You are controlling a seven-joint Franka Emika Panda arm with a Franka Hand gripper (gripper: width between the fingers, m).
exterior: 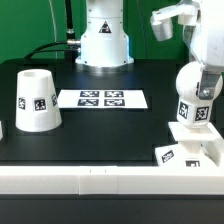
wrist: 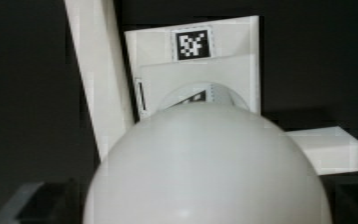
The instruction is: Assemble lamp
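Observation:
My gripper [exterior: 203, 88] is open around the rounded white bulb [exterior: 190, 103], which stands upright on the low square base [exterior: 192, 150], at the exterior view's right. The bulb's tag faces the camera. In the wrist view the bulb [wrist: 202, 160] fills the foreground between my jaws. My gripper's jaws show on both sides of it. The base [wrist: 197, 68] lies beyond the bulb, with a tag on it. The tapered shade [exterior: 35, 100] stands mouth down at the exterior view's left, far from the gripper.
The marker board [exterior: 101, 99] lies flat in the middle of the black table. A white rail [exterior: 100, 181] runs along the table's front edge; the base sits against it, and it also shows in the wrist view [wrist: 96, 80]. The robot's pedestal [exterior: 104, 40] stands at the back.

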